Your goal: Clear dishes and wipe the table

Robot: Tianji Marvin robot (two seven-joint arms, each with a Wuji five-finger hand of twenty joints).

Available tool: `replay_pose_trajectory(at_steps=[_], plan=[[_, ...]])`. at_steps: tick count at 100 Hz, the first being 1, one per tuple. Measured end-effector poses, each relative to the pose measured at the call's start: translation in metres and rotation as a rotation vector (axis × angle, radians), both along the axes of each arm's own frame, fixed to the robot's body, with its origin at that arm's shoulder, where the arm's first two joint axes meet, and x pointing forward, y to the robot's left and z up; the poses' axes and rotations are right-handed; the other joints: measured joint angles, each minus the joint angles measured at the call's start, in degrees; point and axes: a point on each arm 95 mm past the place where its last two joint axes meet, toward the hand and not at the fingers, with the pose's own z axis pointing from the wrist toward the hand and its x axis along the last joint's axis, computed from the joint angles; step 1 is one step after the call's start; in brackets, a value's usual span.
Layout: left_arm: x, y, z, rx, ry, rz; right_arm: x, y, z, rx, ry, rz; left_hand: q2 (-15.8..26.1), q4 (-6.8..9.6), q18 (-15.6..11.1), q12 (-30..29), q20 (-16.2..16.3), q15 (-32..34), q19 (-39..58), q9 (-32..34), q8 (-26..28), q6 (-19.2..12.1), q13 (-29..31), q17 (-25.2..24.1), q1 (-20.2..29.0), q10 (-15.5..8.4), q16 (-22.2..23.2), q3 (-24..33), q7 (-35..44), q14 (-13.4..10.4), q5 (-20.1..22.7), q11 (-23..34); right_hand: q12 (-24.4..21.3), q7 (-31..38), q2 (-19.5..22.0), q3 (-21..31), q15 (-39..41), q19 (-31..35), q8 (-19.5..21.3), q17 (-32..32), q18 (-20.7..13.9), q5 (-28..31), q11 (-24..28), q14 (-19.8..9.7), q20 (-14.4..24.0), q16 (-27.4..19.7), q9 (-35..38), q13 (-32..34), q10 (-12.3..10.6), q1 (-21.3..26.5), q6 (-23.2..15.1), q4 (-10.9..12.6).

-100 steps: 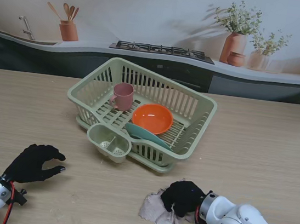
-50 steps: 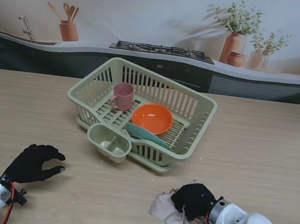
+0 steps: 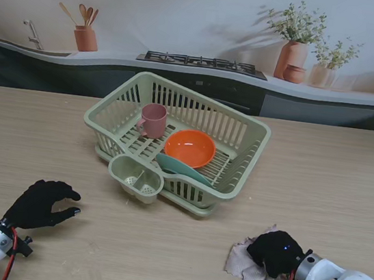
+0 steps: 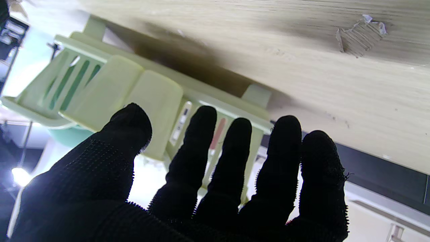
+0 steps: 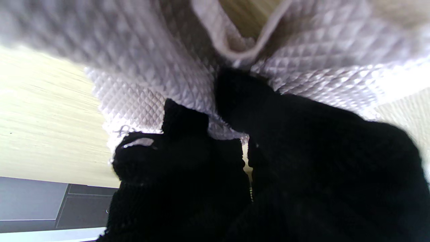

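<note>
The light wooden surface (image 3: 347,182) is wiped; the quilted beige cloth (image 3: 243,266), clutched by the right hand (image 3: 274,253), may bunch and slip. The left hand (image 3: 42,204) hovers empty, fingers spread.

The rack (image 3: 180,139) is pale green, holding a pink cup (image 3: 153,120) and an orange bowl (image 3: 190,147). The cloth (image 3: 246,265) is pale, diamond-quilted. The bench (image 3: 333,180) is light woodgrain.
</note>
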Motion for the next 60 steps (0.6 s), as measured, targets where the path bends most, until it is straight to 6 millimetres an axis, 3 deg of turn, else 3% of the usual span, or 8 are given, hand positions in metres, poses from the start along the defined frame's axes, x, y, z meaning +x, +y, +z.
replay_pose_trajectory(at_steps=[13, 42, 60], plan=[[-0.001, 0.001, 0.001, -0.001, -0.009, 0.001, 0.0, 0.016, -0.002, 0.06, 0.038, 0.001, 0.66, 0.0, -0.01, 0.0, 0.0, 0.0, 0.0, 0.0, 0.0, 0.0, 0.0, 0.0, 0.0, 0.0, 0.0, -1.29, 0.0, 0.0, 0.0, 0.0, 0.42, 0.24, 0.0, 0.15, 0.24, 0.13, 0.13, 0.0, 0.19, -0.03, 2.05, 0.2, -0.01, -0.08, -0.49, 0.0, 0.72, 0.07, 0.3, 0.09], [-0.002, 0.002, -0.002, -0.003, -0.007, 0.008, 0.007, 0.086, -0.006, 0.171, 0.113, 0.08, 0.8, 0.0, -0.02, 0.0, 0.0, 0.0, 0.0, 0.0, 0.0, 0.0, 0.0, -0.02, 0.96, 0.0, 0.0, -1.34, 0.0, 0.0, 0.0, 0.0, 1.03, -1.77, 0.03, 0.11, 0.94, 0.8, -0.73, 0.0, 0.86, 0.01, 3.66, 0.68, -0.03, -0.52, -0.62, 0.0, 1.25, 0.01, 0.48, 0.09], [-0.003, 0.002, -0.004, 0.0, -0.003, 0.008, 0.011, 0.115, -0.008, 0.208, 0.119, 0.088, 0.81, 0.0, -0.03, 0.0, -0.01, 0.0, 0.0, 0.0, 0.0, 0.0, 0.0, -0.03, 0.96, 0.0, 0.0, -1.34, 0.0, 0.0, 0.0, 0.0, 1.03, -2.61, 0.04, 0.07, 0.94, 0.82, -1.01, 0.0, 0.86, 0.03, 3.89, 0.69, -0.04, -0.55, -0.62, 0.0, 1.25, -0.19, 0.5, 0.09]])
